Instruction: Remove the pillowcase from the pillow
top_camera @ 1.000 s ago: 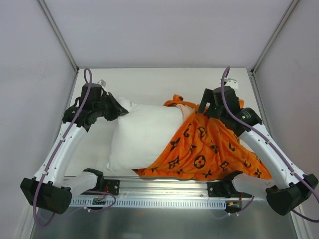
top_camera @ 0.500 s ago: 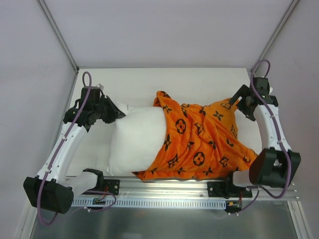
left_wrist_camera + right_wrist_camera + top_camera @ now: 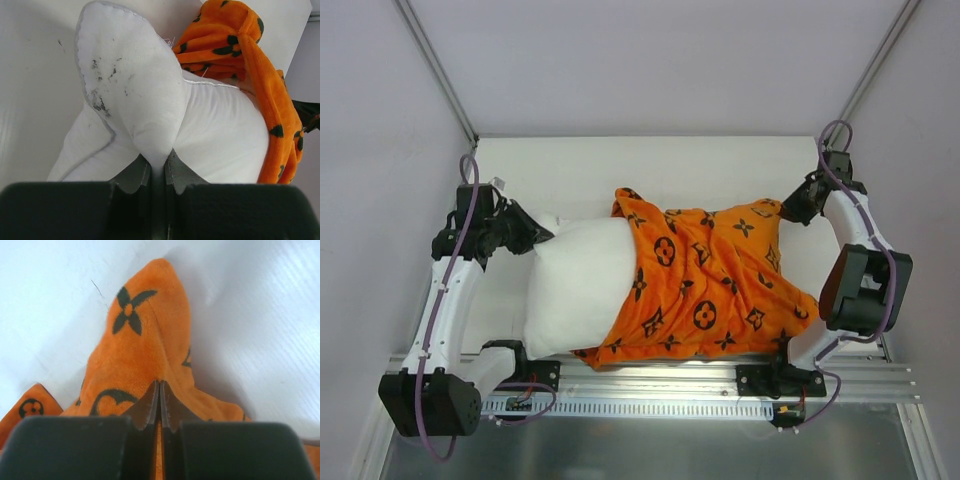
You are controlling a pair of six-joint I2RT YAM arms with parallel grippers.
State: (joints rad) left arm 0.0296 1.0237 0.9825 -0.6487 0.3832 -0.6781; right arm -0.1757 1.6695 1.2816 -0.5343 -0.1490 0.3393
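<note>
The left claw [image 3: 157, 167] is closed nearly flat on a pinched corner of the pillow [image 3: 575, 290]. That corner stands up just beyond the fingertips, smudged with dark specks, and the rest of the cushion swells away ahead and to the claw's right. The claw's own black body cuts off the bottom of the wrist view, so how much fabric sits between the jaws is hidden.

Farther ahead and to the right of this claw, the pillowcase [image 3: 705, 280] is bunched over the cushion's far end. From above it covers roughly the right half of the pillow, and the cushion's edge beneath it cannot be seen. Pillow and cover lie on the white table [image 3: 580, 170], between the two claws.

The right claw [image 3: 160, 390] is shut, its jaws meeting on a peaked corner of the orange cover that rises just beyond the fingertips and carries a black flower. Whether any pillow lies inside that fold cannot be told. From above, this claw's fingertips are hard to make out against the dark wrist.
</note>
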